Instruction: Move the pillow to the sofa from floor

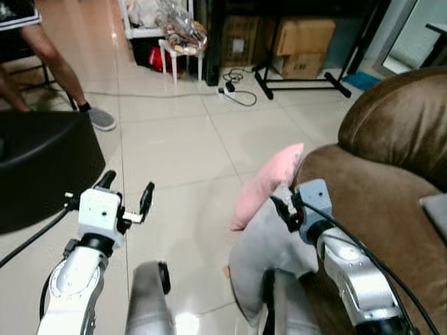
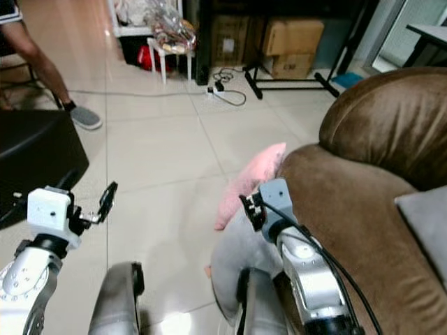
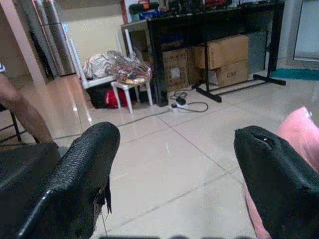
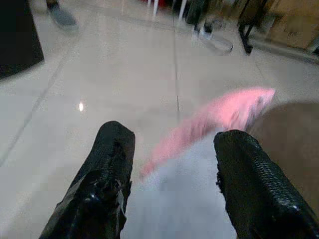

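A pink pillow point(image 1: 265, 185) leans on the front of the brown sofa's point(image 1: 391, 174) arm. Below it a grey pillow point(image 1: 269, 251) rests on the tiled floor against the sofa. My right gripper point(image 1: 283, 209) hovers just above the grey pillow, right beside the pink one. In the right wrist view this gripper point(image 4: 169, 174) is open, with the grey pillow point(image 4: 179, 199) and pink pillow point(image 4: 214, 119) seen between its fingers. My left gripper point(image 1: 126, 192) is open over bare floor to the left, holding nothing. The pink pillow's edge point(image 3: 299, 134) also shows beside its finger.
A black rounded piece of furniture point(image 1: 42, 164) stands close on the left. A person's leg point(image 1: 52, 56) and grey shoe point(image 1: 101, 118) are beyond it. A power strip with cable point(image 1: 234, 91), a white stool point(image 1: 181, 49), cardboard boxes point(image 1: 304, 38) and a black stand point(image 1: 300, 80) line the back. A grey cushion point(image 1: 436, 209) lies on the sofa.
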You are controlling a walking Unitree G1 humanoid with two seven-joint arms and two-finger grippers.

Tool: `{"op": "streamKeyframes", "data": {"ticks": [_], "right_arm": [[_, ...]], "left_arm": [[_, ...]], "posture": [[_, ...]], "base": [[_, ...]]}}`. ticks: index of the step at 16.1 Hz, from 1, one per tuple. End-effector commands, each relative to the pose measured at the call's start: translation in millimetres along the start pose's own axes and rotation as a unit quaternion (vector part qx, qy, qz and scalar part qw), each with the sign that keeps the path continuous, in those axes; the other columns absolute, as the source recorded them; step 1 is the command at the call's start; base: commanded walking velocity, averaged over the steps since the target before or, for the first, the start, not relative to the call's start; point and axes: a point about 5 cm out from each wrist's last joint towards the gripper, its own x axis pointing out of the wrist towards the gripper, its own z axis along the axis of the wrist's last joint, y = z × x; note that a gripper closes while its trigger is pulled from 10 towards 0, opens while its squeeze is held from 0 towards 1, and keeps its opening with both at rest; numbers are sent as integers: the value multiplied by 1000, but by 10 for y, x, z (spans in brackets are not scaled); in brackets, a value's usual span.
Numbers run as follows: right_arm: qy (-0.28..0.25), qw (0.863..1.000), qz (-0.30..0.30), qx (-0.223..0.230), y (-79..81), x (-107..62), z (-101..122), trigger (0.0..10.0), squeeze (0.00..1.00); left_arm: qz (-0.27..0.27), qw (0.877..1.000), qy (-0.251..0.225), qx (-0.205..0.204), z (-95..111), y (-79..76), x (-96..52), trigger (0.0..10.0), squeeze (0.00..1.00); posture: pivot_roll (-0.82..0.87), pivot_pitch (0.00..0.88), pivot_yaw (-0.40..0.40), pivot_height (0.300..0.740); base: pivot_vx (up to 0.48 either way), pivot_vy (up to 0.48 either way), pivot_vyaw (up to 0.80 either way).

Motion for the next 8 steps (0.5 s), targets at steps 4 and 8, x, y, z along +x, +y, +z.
{"op": "streamKeyframes", "data": {"ticks": [4, 8], "right_arm": [[28, 1000, -7, -13, -133, 119, -31, 10000, 0], [21, 1000, 8, 12, -78, 264, -1, 10000, 0]], "left_arm": [[-6, 1000, -1, 8, 4, 5, 36, 10000, 0], [-36, 999, 1, 7, -5, -29, 69, 10000, 0]], "posture": [[46, 0, -87, 455], [50, 0, -96, 420]], "base": [[0, 0, 0], [0, 0, 0]]}}
